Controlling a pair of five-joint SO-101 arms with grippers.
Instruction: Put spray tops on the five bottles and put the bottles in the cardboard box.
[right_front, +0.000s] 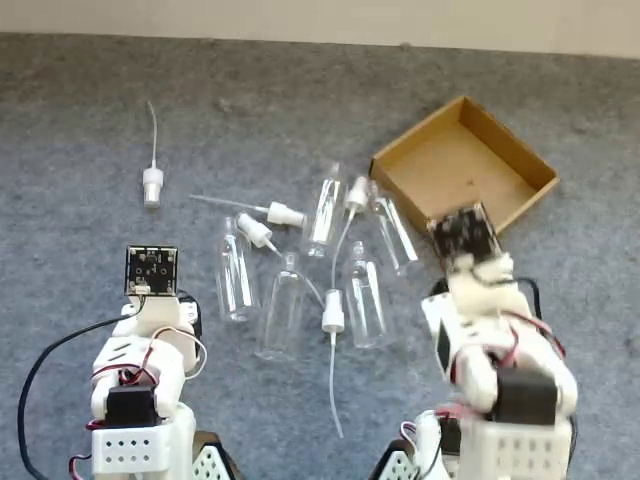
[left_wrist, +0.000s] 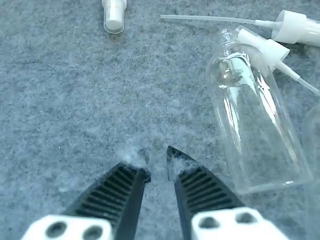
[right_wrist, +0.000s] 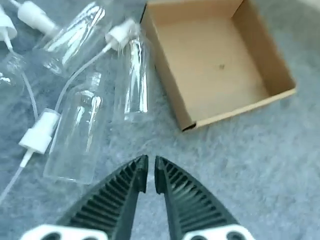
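Observation:
Five clear bottles lie uncapped on the grey carpet: one (right_front: 236, 270) at the left, one (right_front: 281, 305) beside it, one (right_front: 365, 295) at the right, two (right_front: 325, 212) (right_front: 393, 230) farther back. White spray tops lie loose among them (right_front: 285, 213) (right_front: 333, 312) (right_front: 357, 192); another (right_front: 152, 185) sits apart at the far left. The cardboard box (right_front: 505, 200) stands open at the back right. My left gripper (left_wrist: 157, 162) hovers over bare carpet beside a bottle (left_wrist: 255, 125), holding nothing, with the fingers shut. My right gripper (right_wrist: 151, 167) is shut, short of a bottle (right_wrist: 77, 132) and the box (right_wrist: 215, 65).
Long thin dip tubes trail from the spray tops across the carpet, one (right_front: 335, 385) running toward the arms. Both arm bases stand at the near edge. A pale wall edge borders the carpet at the back.

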